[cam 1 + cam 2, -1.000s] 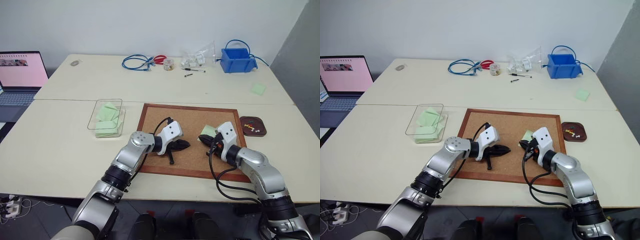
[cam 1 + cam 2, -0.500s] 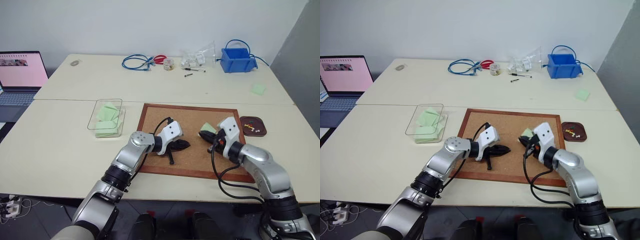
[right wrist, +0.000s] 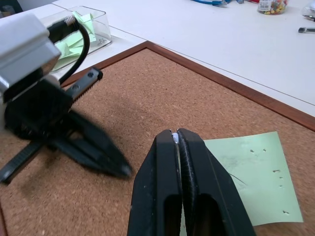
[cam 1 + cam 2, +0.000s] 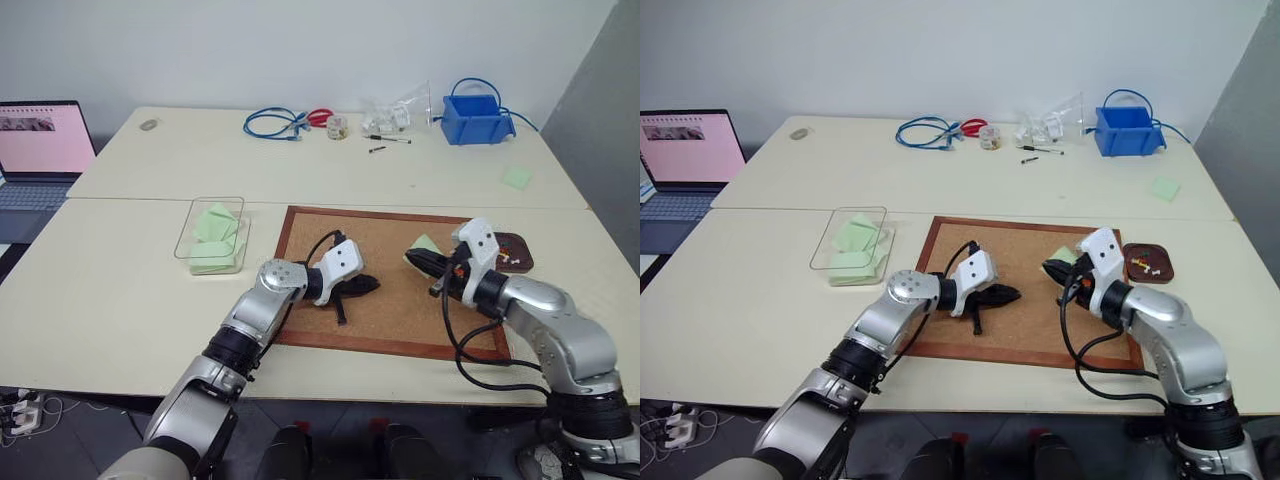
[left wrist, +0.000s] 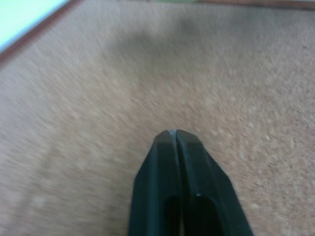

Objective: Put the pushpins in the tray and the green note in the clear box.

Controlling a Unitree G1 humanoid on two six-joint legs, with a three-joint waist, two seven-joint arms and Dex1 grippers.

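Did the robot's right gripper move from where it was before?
Yes. The right gripper, shut on a pushpin, has risen off the cork board and shifted toward the brown tray, lifting the green note off the board.

Both arms reach forward, bent inward toward each other. The left pincer [image 4: 366, 285] points right, fingers together. The right pincer [image 4: 412, 258] points left, fingers pressed together.

Even bright room light; left wrist view motion-blurred
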